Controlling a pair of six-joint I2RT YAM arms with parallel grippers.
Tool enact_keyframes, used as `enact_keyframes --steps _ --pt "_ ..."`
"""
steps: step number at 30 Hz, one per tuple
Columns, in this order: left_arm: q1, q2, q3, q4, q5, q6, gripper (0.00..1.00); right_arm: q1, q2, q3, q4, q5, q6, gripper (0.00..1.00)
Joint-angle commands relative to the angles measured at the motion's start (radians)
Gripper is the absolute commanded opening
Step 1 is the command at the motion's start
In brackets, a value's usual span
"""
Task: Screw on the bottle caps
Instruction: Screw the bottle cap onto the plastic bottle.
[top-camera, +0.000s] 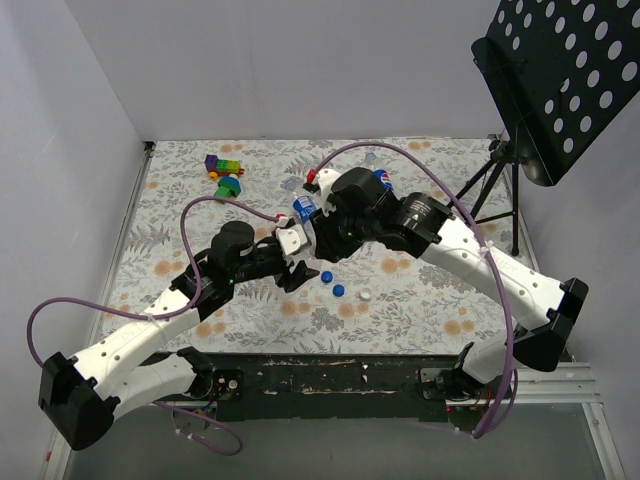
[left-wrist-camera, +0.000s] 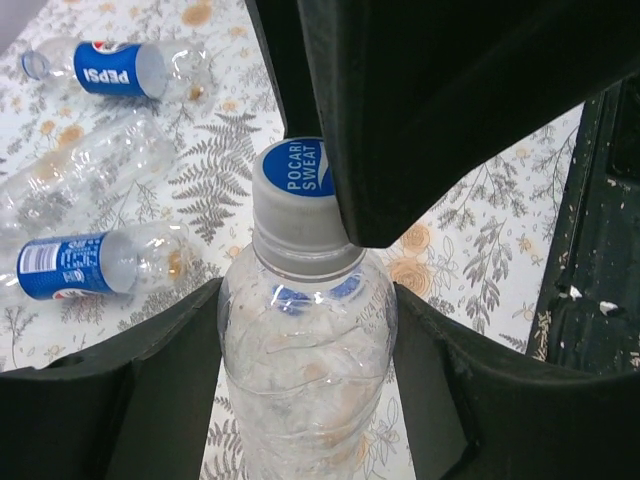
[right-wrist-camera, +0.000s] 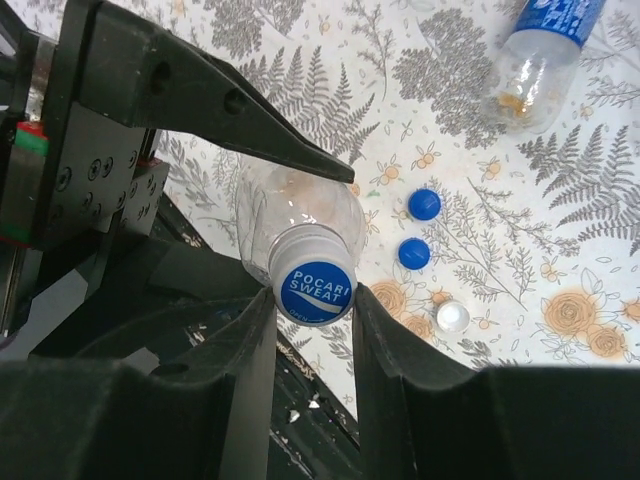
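Observation:
My left gripper is shut on a clear unlabelled bottle and holds it off the table. A blue-topped "Pocari Sweat" cap sits on its neck. My right gripper is shut on that cap, a finger touching each side; the bottle's shoulder shows behind it. In the top view both grippers meet at mid-table, left and right. Two loose blue caps and a white cap lie on the cloth below.
Two Pepsi bottles and a crinkled clear bottle lie capless on the floral cloth. Toy blocks sit at the back left. A black music stand stands at the right. The table's dark front edge is close.

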Motion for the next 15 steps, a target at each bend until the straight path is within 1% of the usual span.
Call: enact_keyframes --steps 1,3,4,5,6,9,10,12,15 --pt "-0.005 -0.028 0.012 0.073 -0.044 -0.019 0.0 -0.006 -0.088 0.019 0.096 0.061 -0.016 0.39" --pt "-0.004 -0.028 0.011 0.068 0.001 -0.014 0.0 -0.006 -0.105 0.033 0.064 0.057 -0.167 0.55" --pt "-0.002 -0.026 0.014 0.064 0.032 -0.01 0.0 -0.006 -0.118 0.03 0.05 0.049 -0.218 0.61" --pt "0.001 -0.022 0.015 0.061 0.063 -0.01 0.0 -0.006 -0.13 0.023 0.035 0.022 -0.316 0.63" --pt "0.003 -0.014 0.021 0.052 0.106 -0.005 0.0 -0.006 -0.144 0.014 0.023 0.017 -0.4 0.66" --pt "0.013 0.015 0.041 0.024 0.268 0.021 0.0 -0.006 -0.181 -0.011 -0.026 -0.136 -0.595 0.67" --pt "0.021 0.027 0.047 0.019 0.341 0.028 0.0 -0.006 -0.199 -0.031 -0.033 -0.193 -0.649 0.66" --pt "0.033 0.041 0.057 0.013 0.44 0.041 0.0 -0.006 -0.231 -0.062 -0.045 -0.297 -0.755 0.66" --pt "0.046 0.058 0.067 0.01 0.525 0.05 0.0 -0.006 -0.248 -0.072 -0.079 -0.388 -0.843 0.66"
